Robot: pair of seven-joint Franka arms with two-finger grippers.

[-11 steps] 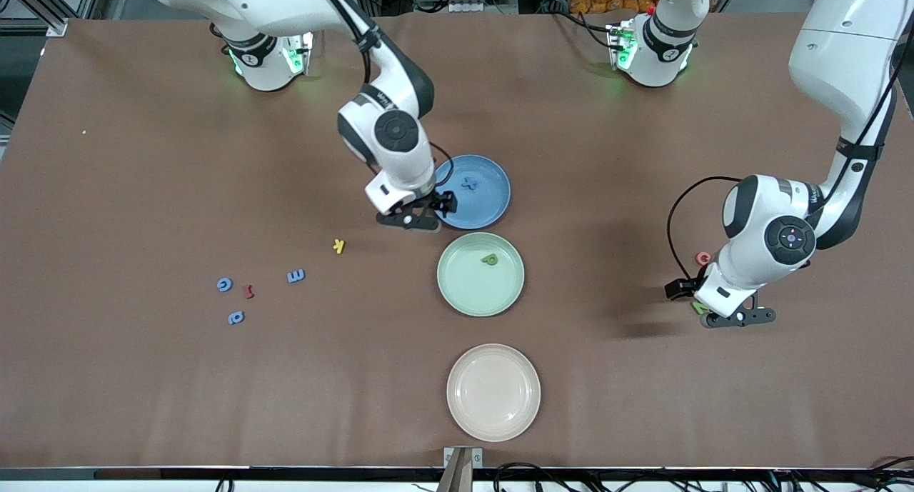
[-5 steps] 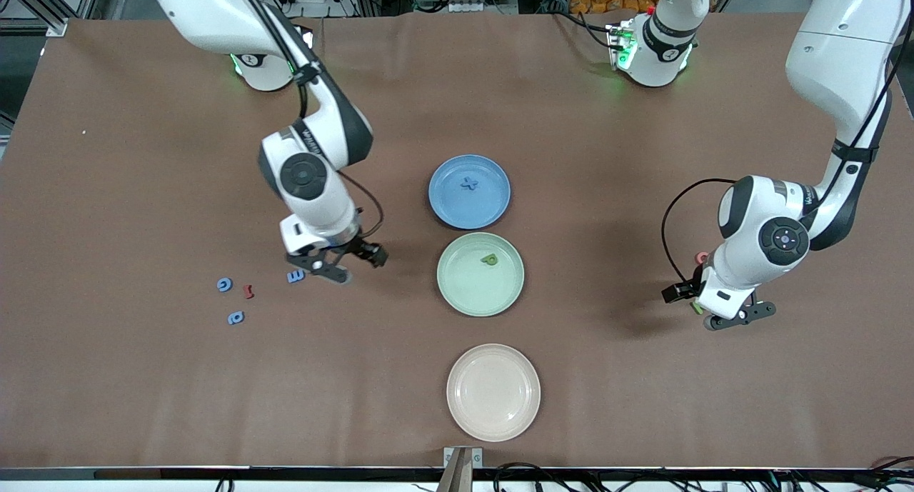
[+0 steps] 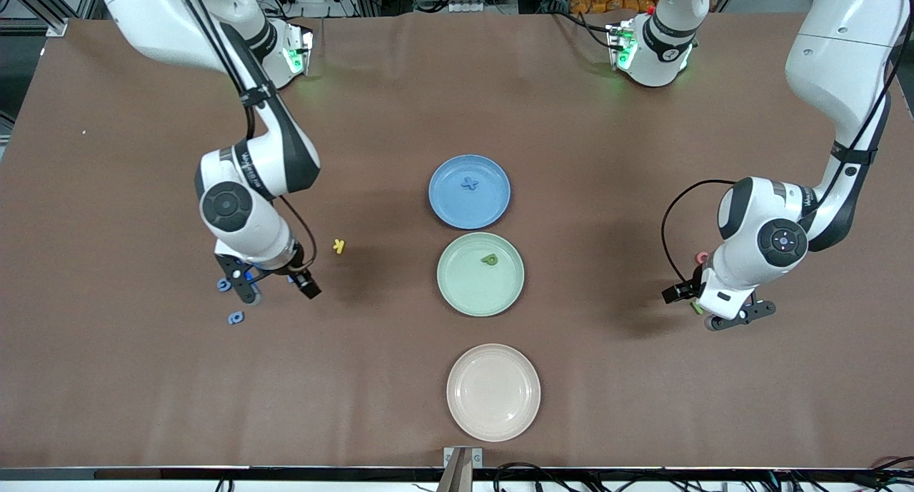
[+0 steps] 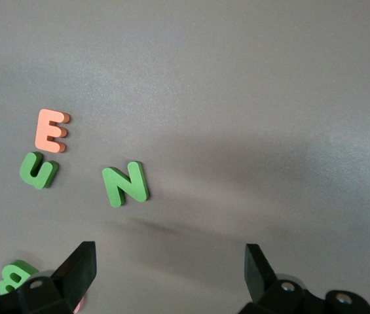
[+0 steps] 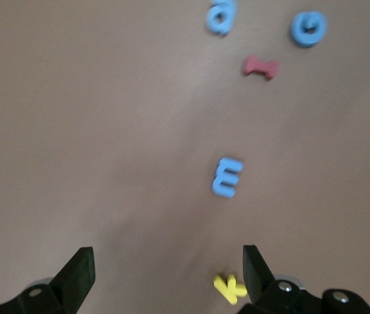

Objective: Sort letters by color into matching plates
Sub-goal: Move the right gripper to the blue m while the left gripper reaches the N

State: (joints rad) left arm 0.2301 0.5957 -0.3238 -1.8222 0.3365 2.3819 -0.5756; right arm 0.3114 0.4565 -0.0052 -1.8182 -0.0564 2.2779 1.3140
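The blue plate (image 3: 469, 206) holds a blue letter (image 3: 469, 183), and the mint green plate (image 3: 480, 292), just nearer the camera, holds a green letter (image 3: 489, 259). My right gripper (image 3: 239, 283) hangs open over loose letters at the right arm's end. Its wrist view shows its open gripper (image 5: 168, 261), a blue E (image 5: 227, 176), a blue a (image 5: 221, 16) and a blue G (image 5: 308, 28). My left gripper (image 3: 739, 315) hangs open at the left arm's end. In its wrist view the open gripper (image 4: 170, 258) is near a green N (image 4: 126, 184), a green u (image 4: 38, 170) and a green B (image 4: 16, 275).
A cream plate (image 3: 493, 392) lies nearest the camera. A yellow K (image 3: 339, 246) lies between the right gripper and the plates. A dark red letter (image 5: 260, 67) sits among the blue ones. An orange E (image 4: 52, 129) lies beside the green u, and a pink letter (image 3: 702, 257) lies by the left arm.
My right arm has swung from the blue plate's edge toward its own end of the table, now over the blue letters, still open. The left arm has barely moved.
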